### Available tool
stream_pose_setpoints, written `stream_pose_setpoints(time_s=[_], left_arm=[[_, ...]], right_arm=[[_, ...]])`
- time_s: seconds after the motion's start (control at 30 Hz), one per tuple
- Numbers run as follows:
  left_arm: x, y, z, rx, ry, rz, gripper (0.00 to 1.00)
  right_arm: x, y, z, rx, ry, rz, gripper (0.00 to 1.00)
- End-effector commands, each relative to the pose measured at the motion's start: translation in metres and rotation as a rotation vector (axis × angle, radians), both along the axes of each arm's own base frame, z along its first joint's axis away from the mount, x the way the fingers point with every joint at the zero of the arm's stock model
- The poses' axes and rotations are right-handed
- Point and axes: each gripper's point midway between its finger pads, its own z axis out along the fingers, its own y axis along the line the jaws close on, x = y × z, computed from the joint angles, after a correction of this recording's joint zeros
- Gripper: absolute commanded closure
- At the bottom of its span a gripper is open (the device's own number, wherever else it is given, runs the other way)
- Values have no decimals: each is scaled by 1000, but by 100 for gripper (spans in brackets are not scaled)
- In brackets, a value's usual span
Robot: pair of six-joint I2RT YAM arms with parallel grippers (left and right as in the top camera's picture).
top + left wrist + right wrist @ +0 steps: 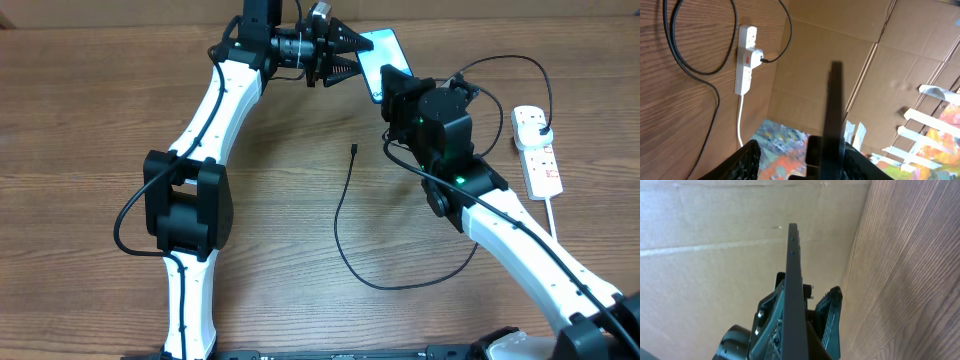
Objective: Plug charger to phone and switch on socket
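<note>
The phone (378,50), screen lit teal, is near the table's far edge, tilted up. My right gripper (393,86) is shut on its near end. In the right wrist view the phone (793,270) shows edge-on between the fingers (812,311). My left gripper (357,56) is half open around the phone's far end. In the left wrist view the phone's edge (835,100) lies close to the right finger of that gripper (800,152). The charger's connector tip (354,150) lies loose on the table. Its cable (345,255) loops round to a plug (540,127) in the socket (538,160), which also shows in the left wrist view (745,62).
The socket's thick white cord (553,215) runs toward the front right. A cardboard wall (815,60) stands behind the table. A colourful painted sheet (782,145) lies beyond the table edge. Both arms cross over the table's far half.
</note>
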Motion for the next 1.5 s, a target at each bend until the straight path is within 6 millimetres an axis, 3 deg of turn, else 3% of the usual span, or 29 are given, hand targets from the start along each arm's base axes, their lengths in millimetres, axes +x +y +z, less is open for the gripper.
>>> stream_pose_setpoints(time_s=[0.0, 0.23, 0.73, 1.23, 1.47], left_arm=[[-6, -4, 29, -11, -40, 3, 50], [-2, -5, 27, 4, -34, 29, 57], [1, -21, 19, 49, 1, 85, 62], [5, -26, 14, 77, 13, 129, 77], [10, -24, 11, 94, 7, 161, 76]], right_arm=[[7, 5, 7, 46, -15, -7, 96], [7, 9, 6, 80, -4, 6, 96], [4, 18, 7, 82, -10, 25, 96], [3, 19, 7, 81, -6, 28, 96], [3, 19, 7, 81, -7, 28, 96]])
